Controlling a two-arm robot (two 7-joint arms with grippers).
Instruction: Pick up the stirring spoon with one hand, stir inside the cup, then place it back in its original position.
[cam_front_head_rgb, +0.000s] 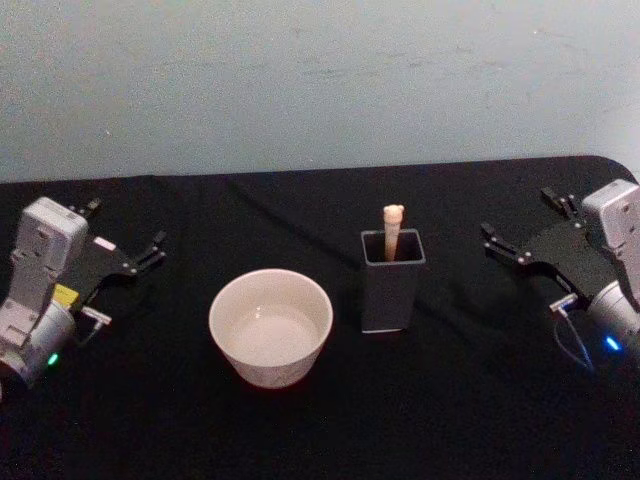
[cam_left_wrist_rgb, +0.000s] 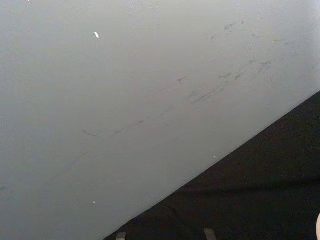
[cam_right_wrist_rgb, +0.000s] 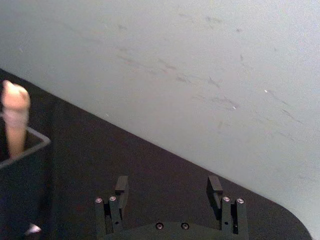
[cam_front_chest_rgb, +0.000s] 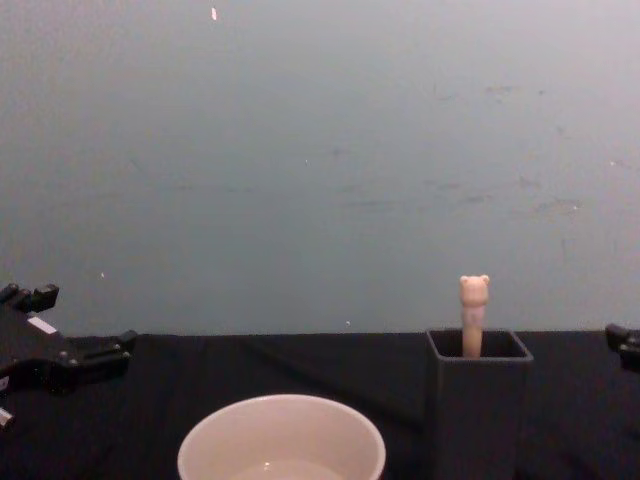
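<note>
- Holder (cam_front_head_rgb: 388, 300) stands upright on the table (cam_front_head_rgb: 320, 440). The spoon (cam_front_head_rgb: 393, 225) is in it, bear head above the rim (bowl hidden inside).
- Cup (cam_front_head_rgb: 262, 372) is near the holder's left, not touching. I cannot tell whether it holds liquid.
- Right gripper (cam_front_head_rgb: 530, 222): fingers apart, well right of the holder.
- Left gripper (cam_front_head_rgb: 125, 232): fingers apart, left of the cup.
</note>
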